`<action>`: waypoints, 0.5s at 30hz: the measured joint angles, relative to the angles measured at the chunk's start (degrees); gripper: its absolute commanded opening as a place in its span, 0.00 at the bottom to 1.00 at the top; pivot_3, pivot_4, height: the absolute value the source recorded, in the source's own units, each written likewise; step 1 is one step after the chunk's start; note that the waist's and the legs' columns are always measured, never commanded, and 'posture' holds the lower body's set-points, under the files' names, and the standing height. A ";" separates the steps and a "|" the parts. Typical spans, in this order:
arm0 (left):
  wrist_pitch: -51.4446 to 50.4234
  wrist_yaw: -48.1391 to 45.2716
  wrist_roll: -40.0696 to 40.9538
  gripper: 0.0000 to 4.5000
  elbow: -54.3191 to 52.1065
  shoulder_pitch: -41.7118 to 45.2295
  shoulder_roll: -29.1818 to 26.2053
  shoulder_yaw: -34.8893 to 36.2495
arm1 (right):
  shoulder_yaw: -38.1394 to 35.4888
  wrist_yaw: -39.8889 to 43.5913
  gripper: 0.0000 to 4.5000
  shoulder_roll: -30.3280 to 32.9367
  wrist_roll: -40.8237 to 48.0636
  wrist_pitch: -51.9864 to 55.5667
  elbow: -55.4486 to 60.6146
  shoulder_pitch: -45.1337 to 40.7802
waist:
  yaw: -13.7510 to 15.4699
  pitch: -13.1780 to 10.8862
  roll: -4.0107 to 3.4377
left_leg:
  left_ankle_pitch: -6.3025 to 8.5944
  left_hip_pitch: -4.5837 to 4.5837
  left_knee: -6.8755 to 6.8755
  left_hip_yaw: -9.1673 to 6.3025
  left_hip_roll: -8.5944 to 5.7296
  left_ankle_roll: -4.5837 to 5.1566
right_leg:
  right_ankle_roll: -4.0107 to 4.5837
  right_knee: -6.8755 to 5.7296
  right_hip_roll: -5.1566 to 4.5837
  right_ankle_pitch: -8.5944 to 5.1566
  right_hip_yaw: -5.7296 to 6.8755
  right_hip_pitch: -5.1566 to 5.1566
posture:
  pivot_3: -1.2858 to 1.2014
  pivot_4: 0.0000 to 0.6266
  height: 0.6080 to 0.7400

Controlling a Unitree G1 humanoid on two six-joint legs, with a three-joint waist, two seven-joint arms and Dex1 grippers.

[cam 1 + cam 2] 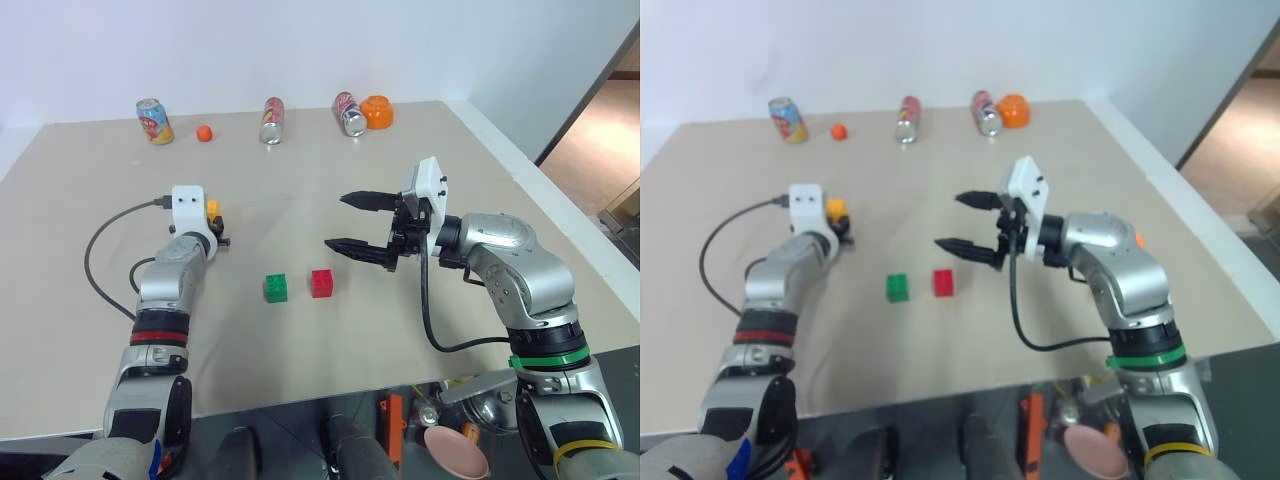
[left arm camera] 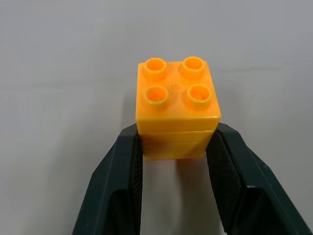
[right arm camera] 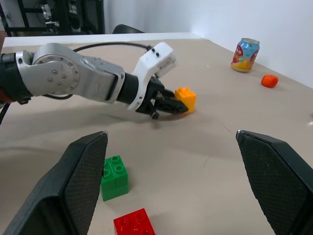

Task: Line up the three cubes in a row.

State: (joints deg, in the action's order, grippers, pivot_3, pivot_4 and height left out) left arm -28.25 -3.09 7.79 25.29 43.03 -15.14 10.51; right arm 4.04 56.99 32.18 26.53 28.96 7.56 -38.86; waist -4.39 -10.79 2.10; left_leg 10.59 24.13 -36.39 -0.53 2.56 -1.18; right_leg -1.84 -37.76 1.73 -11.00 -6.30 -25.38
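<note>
Three cubes are on or over the tan table: one yellow, one green, one red. The yellow cube sits studs-up between the two black fingers of the left gripper, which are closed against its two opposite sides; four studs show on its top. Seen from the head, this cube is at the left part of the table, just to the right of the left arm's white wrist block. Whether it rests on the surface or hangs just above it cannot be told.

The green cube and the red cube stand near each other at the middle of the table, green on the robot's left, red on its right, with a small gap between them. Both are upright with studs on top. The yellow cube lies well apart from this pair, further left and further back.

The right gripper hovers above the table to the right of the red cube, pointing left, its two fingers spread wide with nothing between them.

Along the far edge there are three drink cans: one upright can at the left and two lying cans. One small orange ball lies between the upright can and the first lying one, and one orange pumpkin toy touches the last can.
</note>
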 measured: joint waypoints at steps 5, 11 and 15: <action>13.36 -12.04 -0.02 0.29 4.27 2.31 -4.78 -1.87 | 0.03 0.88 0.97 0.92 0.04 0.16 0.02 -0.21 | 0.03 0.00 0.00 | 0.01 0.01 0.01 0.02 0.00 -0.04 | 0.02 0.03 -0.02 -0.01 0.00 0.00 | 0.52 0.24 1.00; 23.19 -46.21 8.65 0.29 4.60 -1.24 -11.06 -4.06 | 0.02 4.64 0.97 5.29 1.98 3.02 4.01 2.39 | -0.24 0.00 -0.01 | 0.13 -0.01 0.08 0.05 0.07 -0.25 | 0.11 0.04 0.00 -0.21 0.01 -0.03 | 0.52 0.24 1.00; 24.95 -62.87 11.59 0.29 5.16 -3.32 -15.47 -5.11 | -0.21 7.04 0.97 7.60 5.64 6.15 7.44 4.86 | -0.14 -0.01 0.00 | 0.14 0.03 0.14 -0.04 0.08 -0.25 | 0.18 0.03 0.02 -0.31 0.11 -0.06 | 0.52 0.24 1.00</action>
State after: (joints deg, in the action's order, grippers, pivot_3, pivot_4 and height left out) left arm -3.31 -65.96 19.38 30.45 39.71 -30.61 5.41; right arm 3.83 64.03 39.78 32.17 35.11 15.00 -34.00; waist -4.52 -10.80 2.10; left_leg 10.73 24.16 -36.25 -0.57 2.64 -1.43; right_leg -1.66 -37.73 1.75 -11.31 -6.19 -25.43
